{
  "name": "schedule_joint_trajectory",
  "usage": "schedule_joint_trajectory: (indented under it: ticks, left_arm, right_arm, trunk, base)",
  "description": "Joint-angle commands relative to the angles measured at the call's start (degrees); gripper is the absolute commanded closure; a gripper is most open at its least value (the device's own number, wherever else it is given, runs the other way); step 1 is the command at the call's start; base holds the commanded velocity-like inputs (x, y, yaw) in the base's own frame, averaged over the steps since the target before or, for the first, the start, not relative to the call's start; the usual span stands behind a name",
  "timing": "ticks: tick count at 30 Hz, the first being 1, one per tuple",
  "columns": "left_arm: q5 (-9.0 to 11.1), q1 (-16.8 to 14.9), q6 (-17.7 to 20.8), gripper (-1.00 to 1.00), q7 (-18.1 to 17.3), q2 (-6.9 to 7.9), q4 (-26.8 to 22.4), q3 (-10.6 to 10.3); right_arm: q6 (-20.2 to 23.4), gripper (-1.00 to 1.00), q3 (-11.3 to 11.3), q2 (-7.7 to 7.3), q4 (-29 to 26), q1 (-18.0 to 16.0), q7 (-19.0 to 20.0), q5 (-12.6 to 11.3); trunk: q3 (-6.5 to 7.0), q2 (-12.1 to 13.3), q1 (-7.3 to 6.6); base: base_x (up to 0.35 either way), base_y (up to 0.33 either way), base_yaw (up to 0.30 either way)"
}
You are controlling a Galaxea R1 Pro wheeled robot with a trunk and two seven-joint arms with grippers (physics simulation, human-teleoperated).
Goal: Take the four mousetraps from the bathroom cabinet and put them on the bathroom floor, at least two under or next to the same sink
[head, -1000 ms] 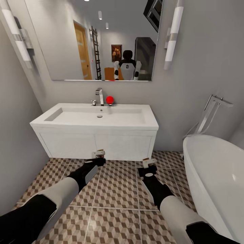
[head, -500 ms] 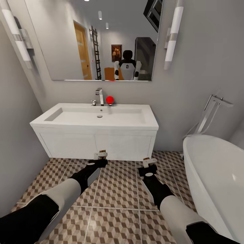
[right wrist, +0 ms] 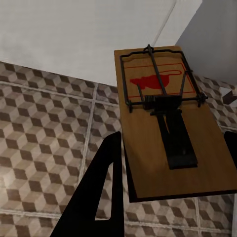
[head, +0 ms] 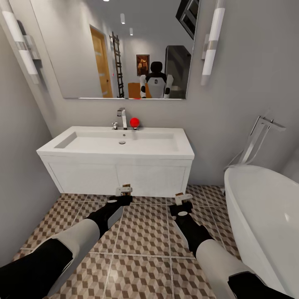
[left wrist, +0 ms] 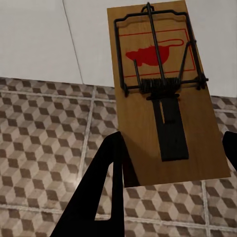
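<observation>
Wooden and wire-sprung, two mousetraps are hanging over the cube-patterned brown, beige and white tiled bathroom floor as the robot is facing the wide white rectangular sink on its white vanity unit. The left end effector is clamped on a flat brown wooden mousetrap with a red mouse print and black wire bar, its long axis running straight out between the black fingers toward the vanity front. The right end effector is gripping a second brown wooden mousetrap of the same make, likewise pointing ahead, with the white oval bathtub off to its right. Both traps are being held just short of the vanity's lower edge, the floor lying directly below them; the left arm appears slightly nearer the cabinet front, so lowering either one should land it next to the sink. Neither trap is touching the tiles yet.
</observation>
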Motion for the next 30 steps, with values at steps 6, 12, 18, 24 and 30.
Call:
schedule_joint_trajectory:
  ticks: [6,12,18,24,30]
  left_arm:
    - [0.3,0.0,0.3,1.00,0.4,0.01,-0.2,-0.5]
    - [0.3,0.0,0.3,1.00,0.4,0.00,-0.1,-0.5]
    - [0.3,0.0,0.3,1.00,0.4,-0.03,-0.2,-0.5]
    - [0.3,0.0,0.3,1.00,0.4,-0.35,-0.1,-0.5]
    - [0.3,0.0,0.3,1.00,0.4,-0.58,-0.1,-0.5]
  right_arm:
    - [0.4,1.00,0.2,0.00,-0.2,0.0,-0.3,0.5]
    - [0.4,1.00,0.2,0.00,-0.2,0.0,-0.3,0.5]
    - [0.4,1.00,0.2,0.00,-0.2,0.0,-0.3,0.5]
    - [0.4,1.00,0.2,0.00,-0.2,0.0,-0.3,0.5]
    - [0.4,1.00,0.2,0.00,-0.2,0.0,-0.3,0.5]
  trunk:
    - [-1.13,-2.4,1.32]
    - [-2.21,-4.8,2.63]
    - [-3.28,-7.2,3.95]
    - [-4.36,-9.7,5.27]
    - [-5.44,-12.1,6.59]
  base:
    - [0.000,0.000,0.000]
    - [0.000,0.000,0.000]
    - [0.000,0.000,0.000]
    - [0.000,0.000,0.000]
    - [0.000,0.000,0.000]
